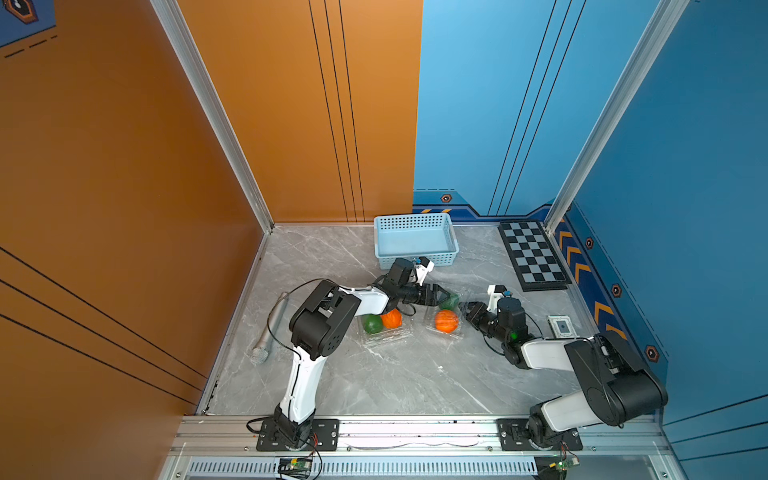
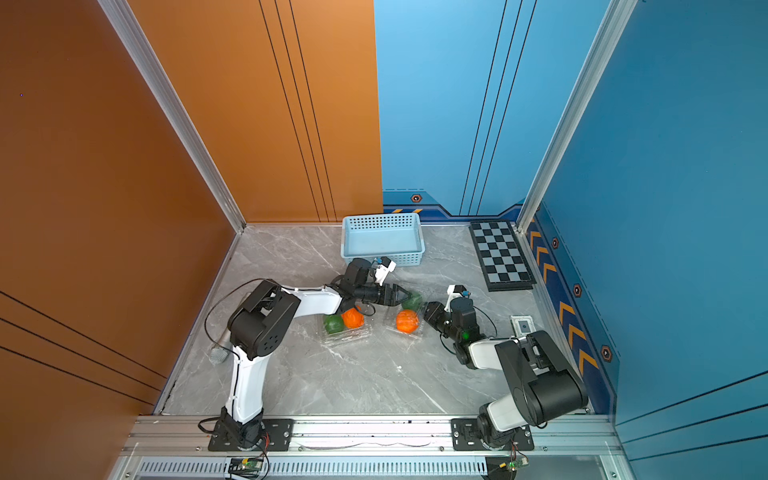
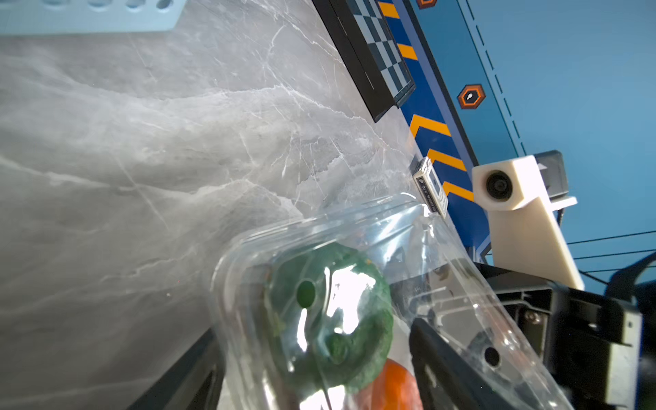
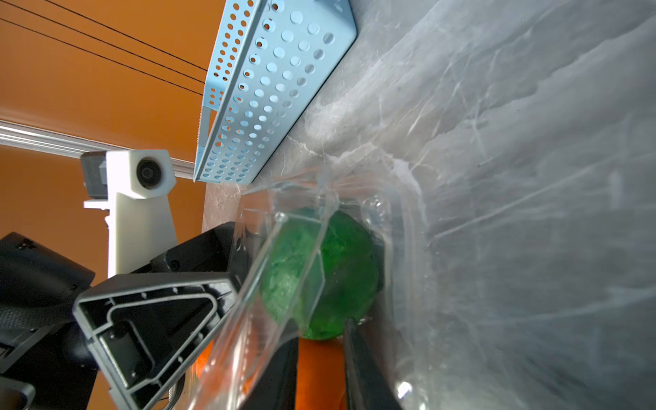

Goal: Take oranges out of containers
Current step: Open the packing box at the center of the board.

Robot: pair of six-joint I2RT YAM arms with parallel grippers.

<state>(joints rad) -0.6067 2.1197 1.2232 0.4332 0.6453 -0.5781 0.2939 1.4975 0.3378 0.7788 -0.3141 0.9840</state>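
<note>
The blue basket (image 1: 411, 241) stands just beyond the left gripper (image 1: 445, 297), whose jaws stand apart around the green fruit (image 1: 454, 300) in the right container (image 1: 430, 329). The container's clear lid is in the way. The right gripper (image 1: 465, 310) sits at the container's right edge, near the orange (image 1: 446, 321). Whether it grips anything, I cannot tell.

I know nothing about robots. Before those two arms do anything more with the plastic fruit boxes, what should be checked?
1. Jaws of the left hand apart: ok, straddling the dark green round fruit.
2. Grip of the right hand on the clear plastic clamshell box: cannot tell.
3. That box's lid raised: cannot tell, glare.
4. Its bright orange round fruit taken out: not ok, inside.
5. The second clear clamshell box emptied: not ok, holds an orange fruit and a green one.
6. Hands apart from each other: ok.
</note>
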